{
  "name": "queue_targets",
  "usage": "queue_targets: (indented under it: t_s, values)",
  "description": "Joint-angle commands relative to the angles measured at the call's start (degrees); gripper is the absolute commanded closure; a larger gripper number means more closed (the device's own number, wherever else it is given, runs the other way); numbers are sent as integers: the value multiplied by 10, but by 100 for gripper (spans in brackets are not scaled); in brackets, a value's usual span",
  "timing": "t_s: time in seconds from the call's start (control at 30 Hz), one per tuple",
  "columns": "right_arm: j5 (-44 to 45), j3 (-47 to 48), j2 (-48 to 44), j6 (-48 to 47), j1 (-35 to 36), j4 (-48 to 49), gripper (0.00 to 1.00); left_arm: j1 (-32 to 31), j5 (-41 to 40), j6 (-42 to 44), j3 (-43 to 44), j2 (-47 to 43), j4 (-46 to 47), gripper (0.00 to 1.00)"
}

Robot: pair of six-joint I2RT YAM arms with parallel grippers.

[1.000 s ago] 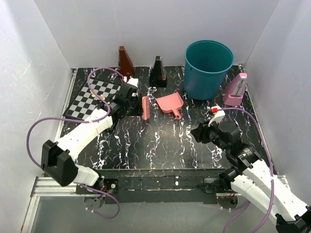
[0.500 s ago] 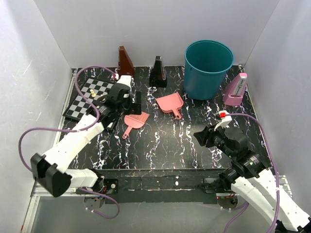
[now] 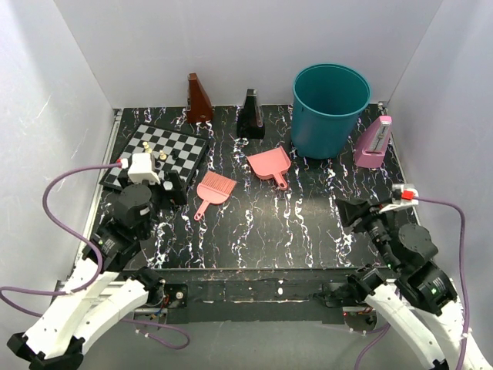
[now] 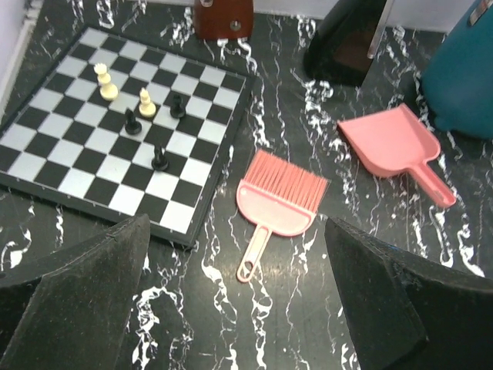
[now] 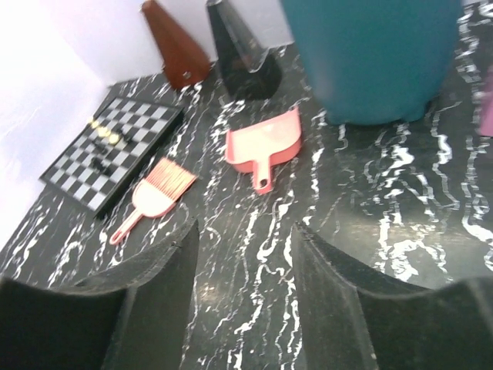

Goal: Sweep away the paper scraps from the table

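No paper scraps show in any view. The table is black with white veining. A pink brush lies flat on it, bristles away from me, right of the chessboard. A pink dustpan lies further right. My left gripper is open and empty, drawn back near-left of the brush. In the left wrist view the brush lies ahead of my left gripper. My right gripper is open and empty at the near right. In its wrist view, the brush and dustpan lie beyond my right gripper.
A teal bin stands at the back right. Brown, black and pink metronomes stand along the back and right. The chessboard carries several chess pieces. White walls close in three sides.
My left gripper let go of the brush, which now lies flat on the table, and the left arm pulled back to the near left. The right arm drew back to the right.
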Motion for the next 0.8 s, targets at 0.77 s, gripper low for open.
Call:
queue_targets:
  t_s: [0.77]
  values:
    - [155, -23, -140, 20, 1, -42, 32, 1, 50, -10, -44, -23, 34, 2]
